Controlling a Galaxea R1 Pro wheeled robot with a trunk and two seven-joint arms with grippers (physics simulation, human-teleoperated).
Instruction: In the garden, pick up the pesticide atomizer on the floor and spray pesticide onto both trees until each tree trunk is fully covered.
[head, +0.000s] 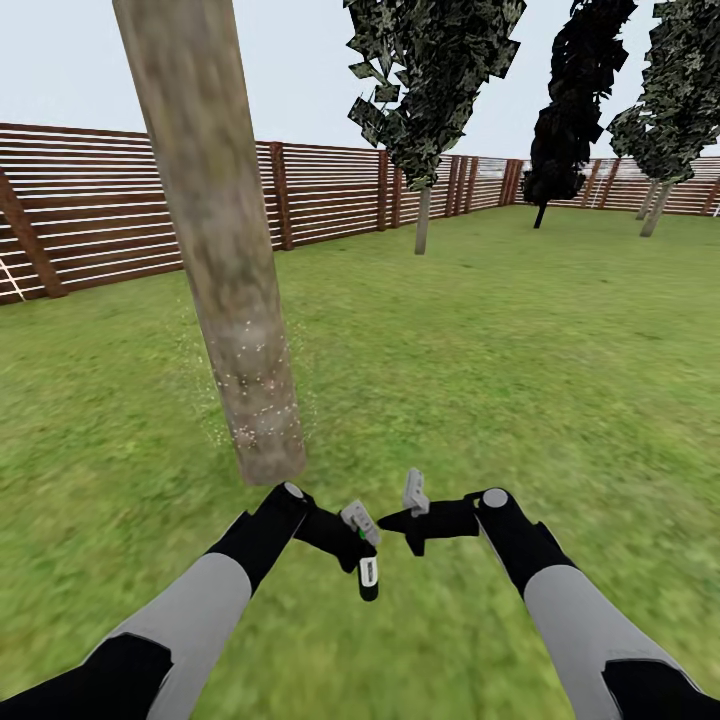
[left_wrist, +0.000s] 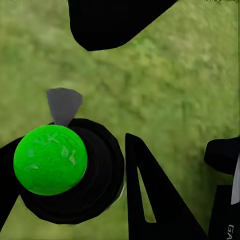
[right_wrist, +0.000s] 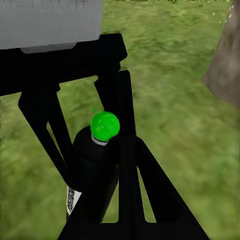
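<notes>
Spraying the near tree trunk from its foot

The left gripper (head: 362, 528) has its jaws clamped on the pesticide atomizer (head: 368, 572), hanging just before the tree trunk (head: 225, 280); the right gripper (head: 413, 497) beside it, I cannot tell. White pesticide (head: 235, 385) specks only the trunk's lower part, so aim higher and round it. The floor (head: 480, 380) beyond the trunk is level lawn to the fence (head: 320, 195).
</notes>
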